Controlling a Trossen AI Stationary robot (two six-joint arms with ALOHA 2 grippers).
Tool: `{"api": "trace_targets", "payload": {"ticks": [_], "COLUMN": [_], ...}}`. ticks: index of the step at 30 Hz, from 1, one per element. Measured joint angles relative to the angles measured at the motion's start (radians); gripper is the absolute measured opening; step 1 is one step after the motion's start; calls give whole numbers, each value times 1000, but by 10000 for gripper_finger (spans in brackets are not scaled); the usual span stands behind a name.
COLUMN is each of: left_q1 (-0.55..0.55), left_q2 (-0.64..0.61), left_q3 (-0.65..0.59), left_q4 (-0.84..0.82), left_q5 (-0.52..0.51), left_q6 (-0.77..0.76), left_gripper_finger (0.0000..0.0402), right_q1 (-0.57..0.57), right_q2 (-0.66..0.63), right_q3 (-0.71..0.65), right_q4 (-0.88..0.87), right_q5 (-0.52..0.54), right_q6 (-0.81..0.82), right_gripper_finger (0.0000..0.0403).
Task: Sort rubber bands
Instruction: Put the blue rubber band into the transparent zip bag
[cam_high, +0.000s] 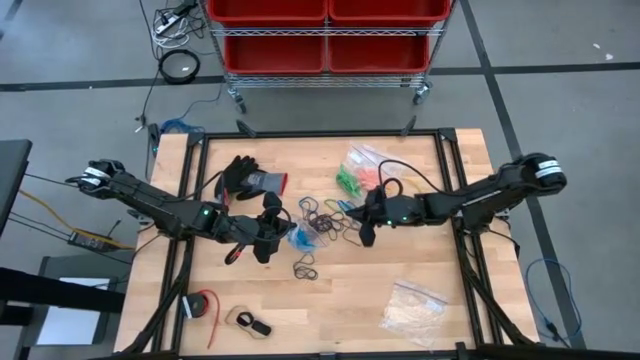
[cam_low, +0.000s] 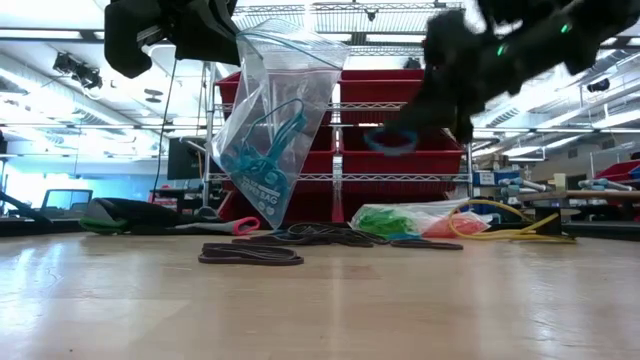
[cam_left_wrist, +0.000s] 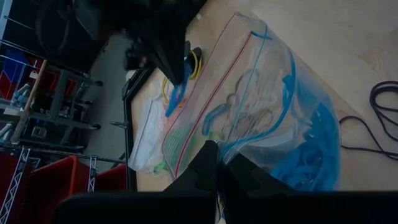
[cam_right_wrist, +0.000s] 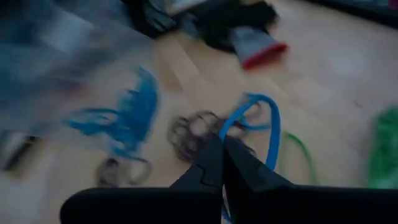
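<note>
Two arms: both dark six-joint arms reach in over the light wooden table (cam_high: 400, 270), one from each side.
Shelving: wire rack with red plastic bins (cam_high: 325, 35) stands beyond the table's far edge.
Left gripper (cam_high: 268, 243): fingers pinched shut on the top edge of a clear zip bag (cam_low: 268, 110), which hangs above the table with blue rubber bands (cam_low: 258, 160) collected inside.
Bag lettering: small print sits on the bag's lower part in the low view; too small to read.
Right gripper (cam_high: 367, 232): fingers clamped shut on a single blue rubber band loop (cam_low: 390, 140), held off the table just beside the hanging bag.
Loose pile: dark and blue rubber bands (cam_high: 330, 222) lie mid-table between the two grippers; a few more (cam_high: 306, 268) lie nearer the front edge.
Second bag: clear plastic bag of green and orange bands (cam_high: 360, 172) lies toward the far right of the table.
Third bag: empty clear zip bag lies near the front right.
Obstructions: black glove with grey and red cuff (cam_high: 250, 180) lies far left of the pile; yellow cable (cam_low: 500, 228) runs at the right in the low view.
</note>
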Motion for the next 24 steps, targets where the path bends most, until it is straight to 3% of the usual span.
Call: {"api": "trace_targets", "payload": {"ticks": [8, 18, 24], "left_q1": [0, 0, 0], "left_q2": [0, 0, 0], "left_q3": [0, 0, 0], "left_q4": [0, -1, 0], "left_q5": [0, 0, 0], "left_q6": [0, 0, 0], "left_gripper_finger": [12, 12, 12], "right_q1": [80, 127, 100], "right_q2": [-13, 240, 365], "right_q3": [140, 485, 593], "right_q4": [45, 26, -144], "right_q5": [-25, -166, -180], "right_q6": [-81, -216, -184], "right_gripper_finger": [0, 0, 0]}}
